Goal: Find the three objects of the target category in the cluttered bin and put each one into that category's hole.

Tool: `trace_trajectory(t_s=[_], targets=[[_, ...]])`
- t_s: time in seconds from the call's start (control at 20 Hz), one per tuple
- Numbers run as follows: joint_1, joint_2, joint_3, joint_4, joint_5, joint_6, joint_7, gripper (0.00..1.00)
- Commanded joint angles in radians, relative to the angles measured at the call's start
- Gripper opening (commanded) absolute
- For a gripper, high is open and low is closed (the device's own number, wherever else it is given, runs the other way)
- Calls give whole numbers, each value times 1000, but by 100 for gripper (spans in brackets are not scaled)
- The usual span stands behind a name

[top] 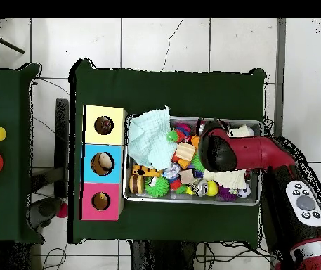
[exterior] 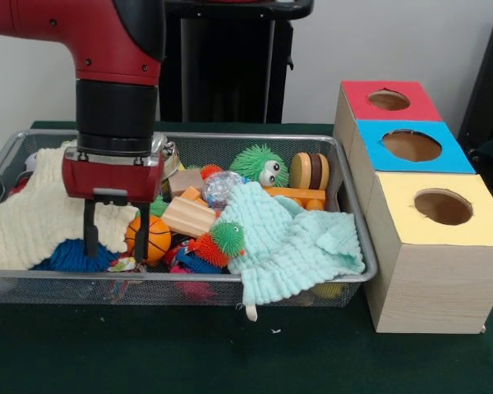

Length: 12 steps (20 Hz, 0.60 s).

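The silver wire-mesh bin (exterior: pixel 355 215) stands on the green table and is full of toys and cloths; it also shows in the overhead view (top: pixel 191 203). My gripper (exterior: pixel 115 234) hangs open and empty low over the bin's left part, its fingers (exterior: pixel 90 234) between a cream knitted cloth (exterior: pixel 33 222) and an orange ball (exterior: pixel 154 238). No knotted fabric ball shows plainly; a blue and red patterned bit (exterior: pixel 185 261) peeks out under an orange and green spiky toy (exterior: pixel 218 242). The yellow-topped box's round hole (exterior: pixel 443 207) (top: pixel 104 125) is to the bin's right.
A blue-topped box (exterior: pixel 411 146) and a red-topped box (exterior: pixel 389 99) stand behind the yellow one. A mint knitted cloth (exterior: pixel 292 242) drapes over the bin's front rim. A green spiky ball with eyes (exterior: pixel 260 166), a wooden block (exterior: pixel 187 217) and a wooden wheel toy (exterior: pixel 310 172) lie in the bin.
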Motion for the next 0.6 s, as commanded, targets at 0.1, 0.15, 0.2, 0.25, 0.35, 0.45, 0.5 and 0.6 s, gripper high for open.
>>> trace_trajectory(t_s=[0.1,0.15,0.2,0.25,0.35,0.45,0.5,0.6], targets=[[-2,65,37,-18,-72,58,-117,100],[-5,73,37,-18,-76,50,-114,100],[-6,80,35,-18,-82,43,-112,100],[-8,84,35,-19,-84,40,-113,100],[-11,91,35,-21,-88,35,-112,100],[-12,92,38,-22,-87,41,-118,100],[-14,92,39,-22,-86,43,-120,100],[-14,96,37,-25,-90,37,-120,100]])
